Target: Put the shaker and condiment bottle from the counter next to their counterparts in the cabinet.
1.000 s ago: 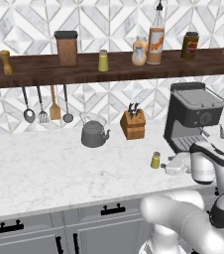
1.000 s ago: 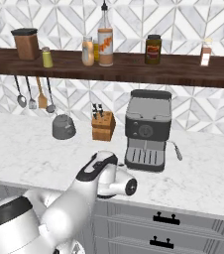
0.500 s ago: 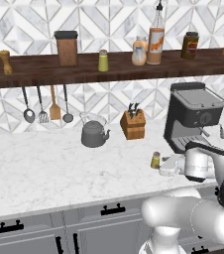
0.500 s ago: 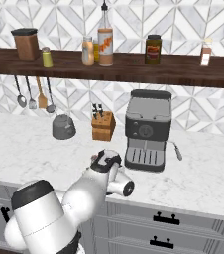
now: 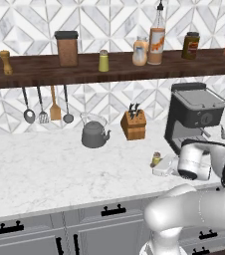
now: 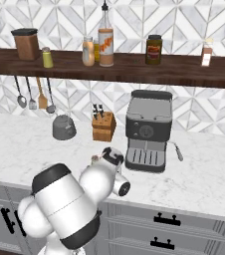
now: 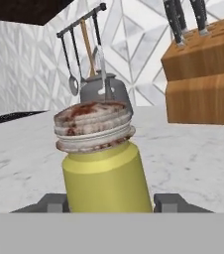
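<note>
Counter broad, white marble. Cabinet shelf above carries condiment bottle and matching counterparts. Shaker upright on counter, left of coffee machine. Gripper low, fingers flanking shaker base; contact cannot tell.

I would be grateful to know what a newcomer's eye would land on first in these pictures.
In the hand view, the yellow-green shaker looms close, its grey cap rust-stained, standing between the gripper's jaws. From the base, the bulky white arm reaches to it on the marble counter, beside the coffee machine. Above, the dark cabinet holds the tall condiment bottle.
</note>
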{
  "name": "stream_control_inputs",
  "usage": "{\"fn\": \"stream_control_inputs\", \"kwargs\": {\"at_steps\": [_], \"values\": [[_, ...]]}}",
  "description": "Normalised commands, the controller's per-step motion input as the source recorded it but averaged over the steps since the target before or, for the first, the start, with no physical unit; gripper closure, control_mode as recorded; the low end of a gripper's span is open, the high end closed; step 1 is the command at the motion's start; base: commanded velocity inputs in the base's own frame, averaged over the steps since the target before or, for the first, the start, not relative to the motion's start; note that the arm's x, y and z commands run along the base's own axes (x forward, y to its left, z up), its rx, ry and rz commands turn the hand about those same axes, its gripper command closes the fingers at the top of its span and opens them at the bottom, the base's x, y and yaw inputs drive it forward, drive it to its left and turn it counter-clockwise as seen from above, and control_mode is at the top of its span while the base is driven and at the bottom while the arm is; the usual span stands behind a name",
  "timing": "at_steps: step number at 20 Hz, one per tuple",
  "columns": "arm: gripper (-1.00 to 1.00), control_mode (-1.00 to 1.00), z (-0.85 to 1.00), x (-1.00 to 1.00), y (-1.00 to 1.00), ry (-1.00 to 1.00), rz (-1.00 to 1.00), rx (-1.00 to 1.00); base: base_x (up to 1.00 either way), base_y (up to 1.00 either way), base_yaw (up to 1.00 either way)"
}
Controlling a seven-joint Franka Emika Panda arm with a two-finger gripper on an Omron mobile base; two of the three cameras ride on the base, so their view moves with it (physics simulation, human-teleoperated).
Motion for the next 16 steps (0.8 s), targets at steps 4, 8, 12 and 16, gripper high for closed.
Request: {"fn": "stream_control_inputs", "kwargs": {"at_steps": [4, 8, 12, 16], "values": [[1.00, -1.00, 0.00, 0.09, 0.00, 0.00, 0.00, 0.03, 0.00, 0.00, 0.00], [1.00, -1.00, 0.23, 0.00, 0.00, 0.00, -0.05, 0.10, 0.00, 0.00, 0.00], [1.00, -1.00, 0.75, -0.01, 0.00, 0.00, -0.12, 0.07, 0.00, 0.00, 0.00], [1.00, -1.00, 0.83, -0.04, 0.00, 0.12, -0.17, 0.00, 0.00, 0.00, 0.00]]}}
